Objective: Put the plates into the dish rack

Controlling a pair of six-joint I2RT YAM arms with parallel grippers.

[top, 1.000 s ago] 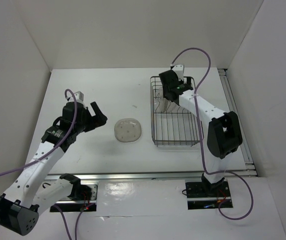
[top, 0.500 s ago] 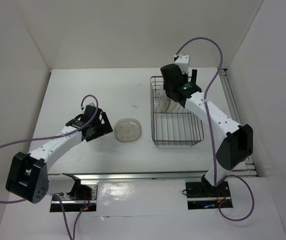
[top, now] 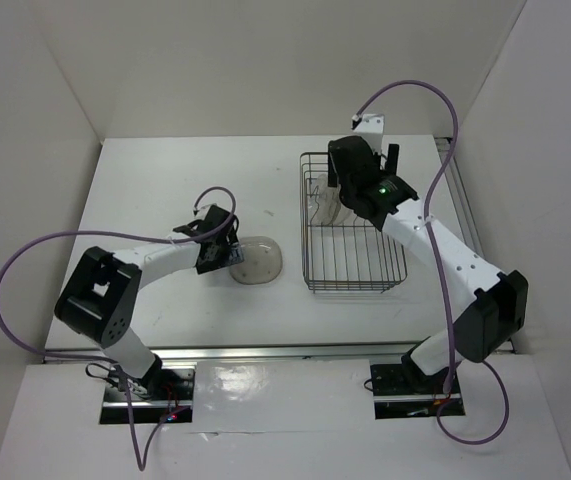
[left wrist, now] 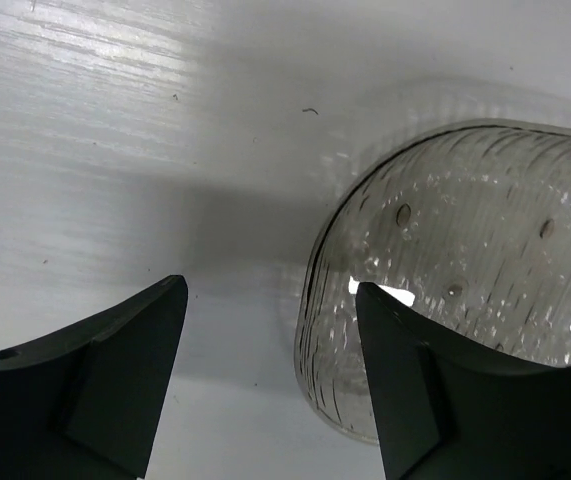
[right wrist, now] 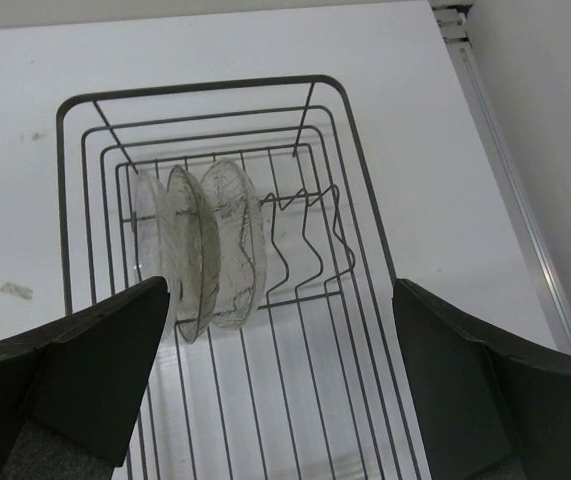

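A: Since a second ago the left pincer (left wrist: 270,290) has swung in to the smoky plate (left wrist: 485,250) on the counter (left wrist: 115,120); the right pincer (right wrist: 280,300) has lifted off the dish rack (right wrist: 195,92)
B: Gripping?
A: Neither, both gape empty. Plate lies right of the left pincer, rim by its right finger; three plates (right wrist: 205,245) stand slotted

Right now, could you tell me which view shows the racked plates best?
The right wrist view: three plates stand upright in slots of the rack. The top view shows only a faint blur there; the left wrist view misses them.
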